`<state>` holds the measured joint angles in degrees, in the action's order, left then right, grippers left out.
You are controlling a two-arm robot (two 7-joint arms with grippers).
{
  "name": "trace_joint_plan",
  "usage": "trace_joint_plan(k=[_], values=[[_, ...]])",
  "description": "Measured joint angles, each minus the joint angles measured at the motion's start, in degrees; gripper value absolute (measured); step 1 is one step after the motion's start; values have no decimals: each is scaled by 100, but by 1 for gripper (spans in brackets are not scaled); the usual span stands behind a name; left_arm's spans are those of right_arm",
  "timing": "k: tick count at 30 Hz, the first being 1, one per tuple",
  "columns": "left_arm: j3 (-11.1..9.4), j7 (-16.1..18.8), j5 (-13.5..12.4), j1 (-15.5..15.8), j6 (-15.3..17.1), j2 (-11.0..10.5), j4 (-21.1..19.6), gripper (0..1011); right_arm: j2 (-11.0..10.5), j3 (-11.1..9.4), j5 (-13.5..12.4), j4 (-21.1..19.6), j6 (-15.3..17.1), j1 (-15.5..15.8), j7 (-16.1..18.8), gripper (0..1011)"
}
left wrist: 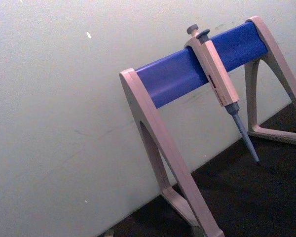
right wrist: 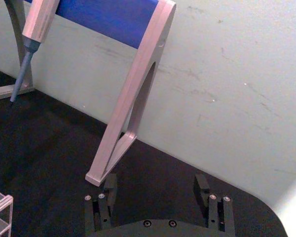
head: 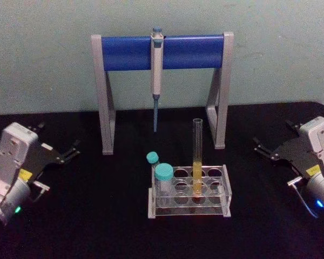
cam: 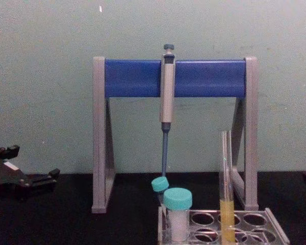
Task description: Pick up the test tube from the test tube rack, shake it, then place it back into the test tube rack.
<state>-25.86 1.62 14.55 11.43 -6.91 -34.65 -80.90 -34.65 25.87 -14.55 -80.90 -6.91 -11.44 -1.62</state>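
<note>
I am reading the test tube [head: 197,156] as standing upright in the test tube rack [head: 190,214], in a hole just right of the rack's middle, with yellow-orange liquid filling its lower part. The rack is sitting at the near centre of the black table [head: 97,232]. Two teal-capped vials [head: 163,177] are occupying its left end. Beyond the rack, the grey-and-blue stand [head: 129,52] is carrying a pipette [head: 156,65], which is hanging tip down. I am seeing the left gripper [head: 72,150] positioned at the left side of the table, its fingers parted and holding nothing. The right gripper [head: 261,147] is positioned at the right side, well apart from the rack. Its fingers [right wrist: 203,186] are spread wide with nothing between them.
</note>
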Motion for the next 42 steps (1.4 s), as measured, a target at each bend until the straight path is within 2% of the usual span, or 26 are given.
trace_joint_plan(k=[42], values=[[0, 0, 0, 0, 0, 0, 0, 1010, 0, 0, 0, 0, 1, 1, 0, 1000]])
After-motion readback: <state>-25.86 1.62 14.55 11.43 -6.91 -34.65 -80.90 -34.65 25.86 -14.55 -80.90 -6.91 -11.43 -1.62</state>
